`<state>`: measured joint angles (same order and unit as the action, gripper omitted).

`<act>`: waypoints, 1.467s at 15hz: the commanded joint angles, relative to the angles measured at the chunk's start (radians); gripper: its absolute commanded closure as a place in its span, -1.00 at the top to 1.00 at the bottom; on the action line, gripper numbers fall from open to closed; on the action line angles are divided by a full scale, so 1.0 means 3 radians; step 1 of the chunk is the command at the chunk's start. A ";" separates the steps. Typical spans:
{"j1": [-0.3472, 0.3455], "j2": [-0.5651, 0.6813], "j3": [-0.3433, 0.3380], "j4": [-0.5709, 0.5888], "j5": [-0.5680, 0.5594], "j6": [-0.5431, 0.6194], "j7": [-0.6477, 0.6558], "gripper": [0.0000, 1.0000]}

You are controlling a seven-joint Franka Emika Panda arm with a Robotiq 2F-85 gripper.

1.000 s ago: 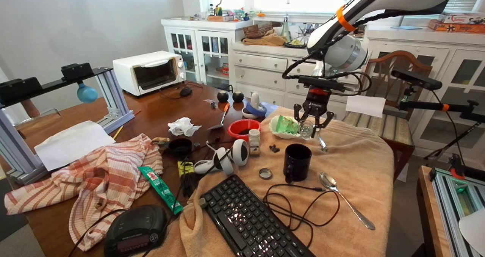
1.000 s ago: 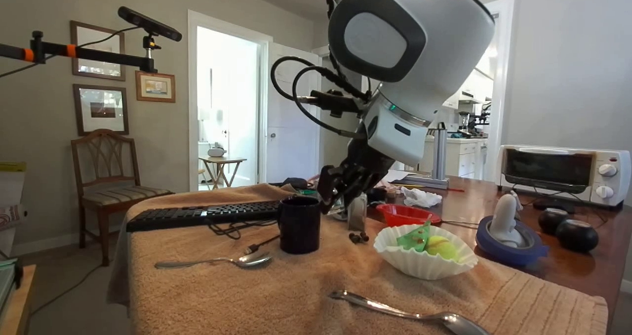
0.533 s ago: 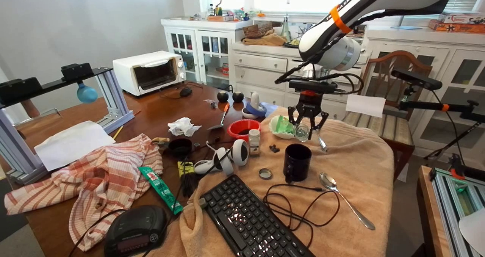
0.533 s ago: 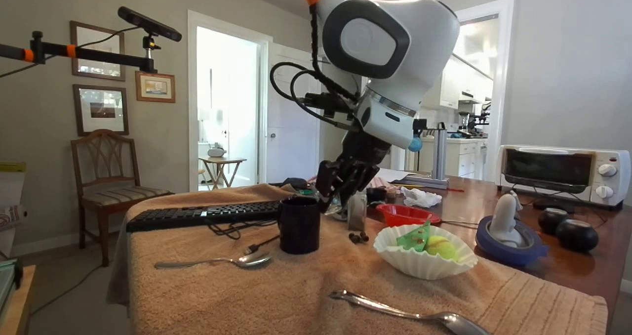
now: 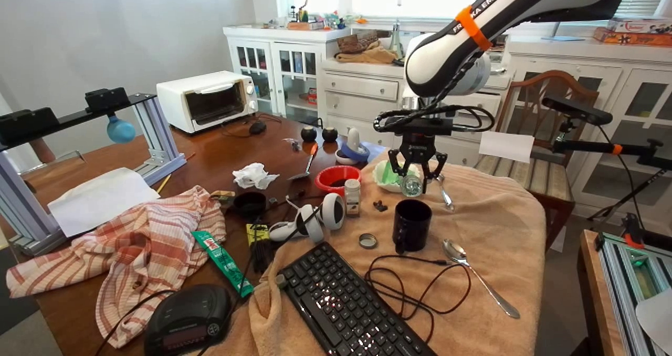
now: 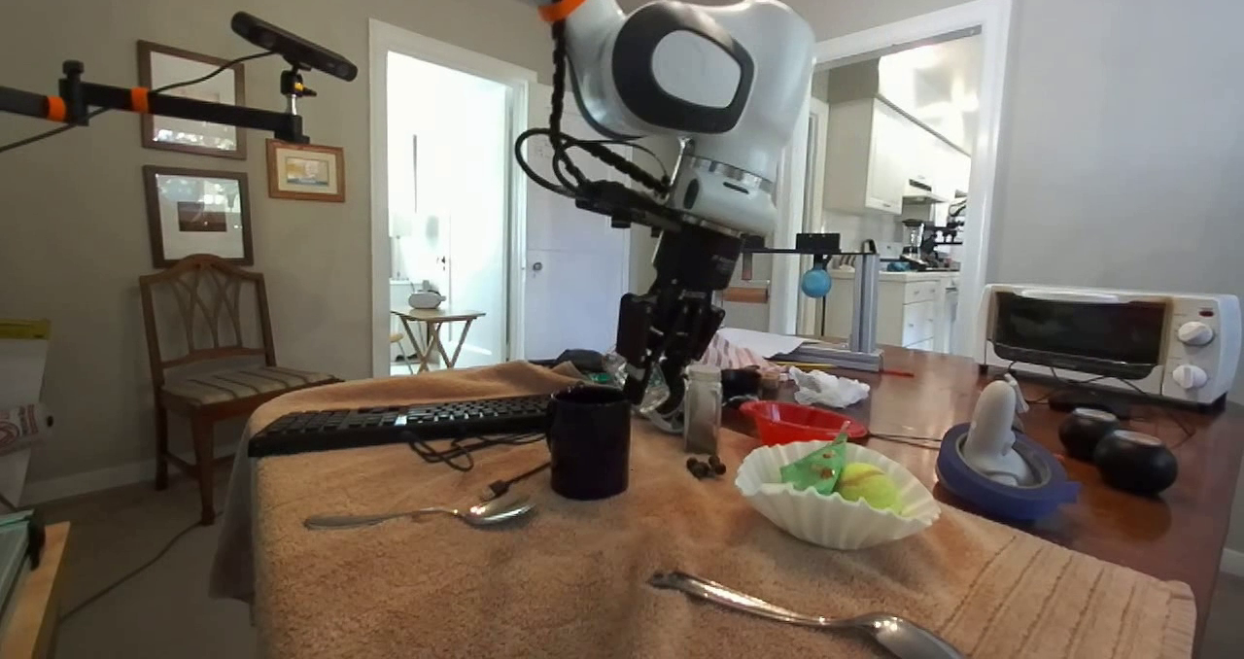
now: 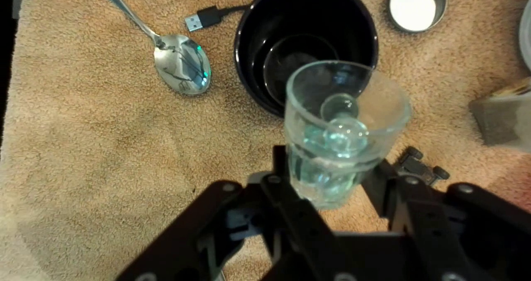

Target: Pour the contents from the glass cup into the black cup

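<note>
The glass cup (image 7: 319, 177), small and see-through, is clasped between the black fingers of my gripper (image 7: 330, 171). Clear, bluish contents show in its lower part. Below it stands the glossy black cup (image 7: 307, 20), whose inside looks bare; the glass rim overlaps the cup's near edge in the wrist view. In an exterior view the glass cup (image 5: 411, 186) hangs just behind and above the black cup (image 5: 412, 224), and its outline looks round. How far it tilts I cannot tell. In an exterior view the gripper (image 6: 663, 382) partly hides the glass behind the black cup (image 6: 589, 450).
A small jar (image 6: 703, 411) and a red bowl (image 5: 337, 177) stand close by. On the towel (image 5: 488, 209) lie a spoon (image 7: 182, 65), a metal lid (image 7: 417, 7), a cable plug (image 7: 207, 18) and a keyboard (image 5: 341, 303). A pleated white dish (image 6: 826, 523) stands behind the gripper.
My gripper has carried the glass cup a little left in an exterior view. The hand has turned from leaning to more upright. The black cup has stayed put.
</note>
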<state>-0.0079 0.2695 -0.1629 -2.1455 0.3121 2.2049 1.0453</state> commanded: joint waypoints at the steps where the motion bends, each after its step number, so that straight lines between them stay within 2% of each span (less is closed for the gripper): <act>1: 0.0138 -0.0007 0.0051 0.0001 -0.0454 0.0064 0.0424 -0.57; 9: 0.0288 0.0028 0.0071 0.0077 -0.1312 0.0017 0.1091 -0.57; 18: 0.0466 0.0150 0.0182 0.0257 -0.1980 -0.0088 0.1518 -0.57; 19: 0.0388 0.0070 0.0211 0.0147 -0.1844 -0.0005 0.1375 -0.07; 22: 0.0412 0.0097 0.0222 0.0184 -0.1902 -0.0010 0.1425 -0.07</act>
<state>0.1258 0.2988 -0.1067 -2.0917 -0.2554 2.2043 1.4711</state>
